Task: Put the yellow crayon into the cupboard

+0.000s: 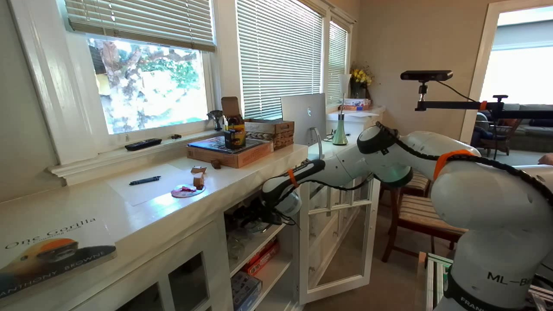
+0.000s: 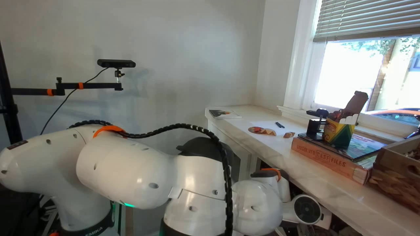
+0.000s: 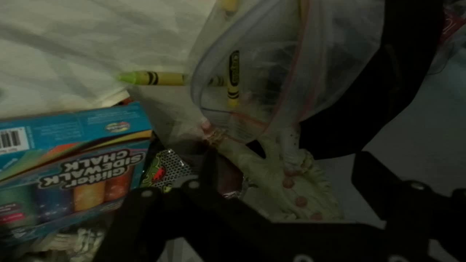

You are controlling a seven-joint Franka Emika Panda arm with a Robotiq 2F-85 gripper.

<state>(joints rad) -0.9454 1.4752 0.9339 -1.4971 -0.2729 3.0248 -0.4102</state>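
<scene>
The white cupboard (image 1: 339,288) stands with its glass-pane door open in an exterior view. My gripper (image 1: 248,212) is inside it, at the upper shelf. In the dark wrist view my gripper (image 3: 289,174) is open, its fingers wide apart with nothing held between them. A crayon with a yellow wrapper and yellow-green tip (image 3: 165,78) lies ahead of the fingers, its other end behind a clear plastic bag (image 3: 338,62). A yellow crayon (image 3: 233,78) shows upright in the picture, in or behind the bag. I cannot tell which. In an exterior view the arm and counter hide my gripper.
A Glitter Sidewalk Chalk box (image 3: 91,167) lies left of the fingers. A pale cloth-like item with pink dots (image 3: 291,185) lies below them. Red boxes (image 1: 261,257) sit on the lower shelf. The white countertop (image 1: 242,177) overhangs the cupboard, bearing a crayon box (image 2: 341,132).
</scene>
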